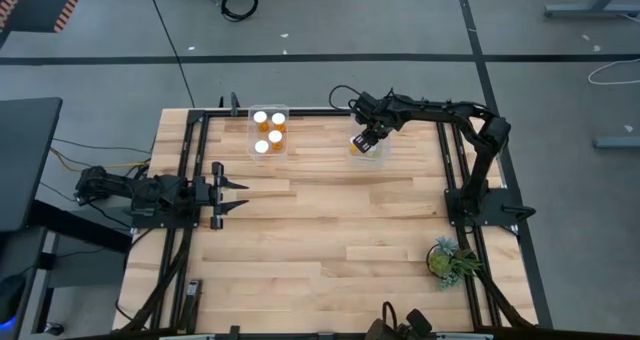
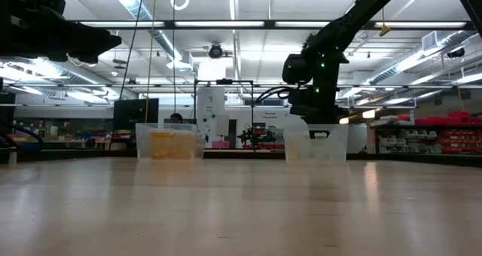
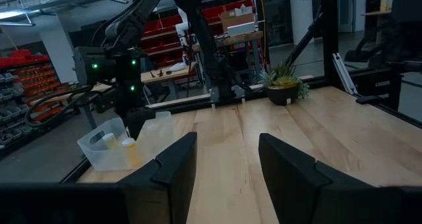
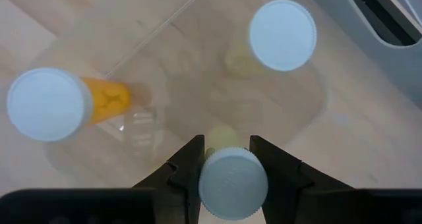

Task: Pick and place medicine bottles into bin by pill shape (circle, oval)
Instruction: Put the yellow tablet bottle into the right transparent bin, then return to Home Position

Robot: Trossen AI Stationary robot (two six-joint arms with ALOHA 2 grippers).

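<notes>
Two clear bins stand at the table's far side. The left bin (image 1: 283, 110) holds several orange medicine bottles (image 1: 268, 130) with white caps. My right gripper (image 4: 227, 159) hangs over the right bin (image 1: 379, 155), shut on one bottle (image 4: 233, 181). Two more bottles stand inside that bin: one orange (image 4: 49, 104), one pale (image 4: 282, 35). My left gripper (image 1: 238, 195) waits open and level near the table's left edge, with nothing between its fingers (image 3: 173, 168). My right gripper pinches the bottle at its top end, by the sides of the white cap (image 4: 206, 174) or just under it, between the two fingers. The fingers come steeply from above. The bottle stands nearly upright, cap up; whether its bottom touches the bin's floor I cannot tell.
A small green plant (image 1: 450, 260) in a pot stands at the table's near right corner. Dark frame rails (image 1: 190, 160) run along the left, far and right sides. Bare wood (image 1: 330, 230) lies between the bins and the near edge.
</notes>
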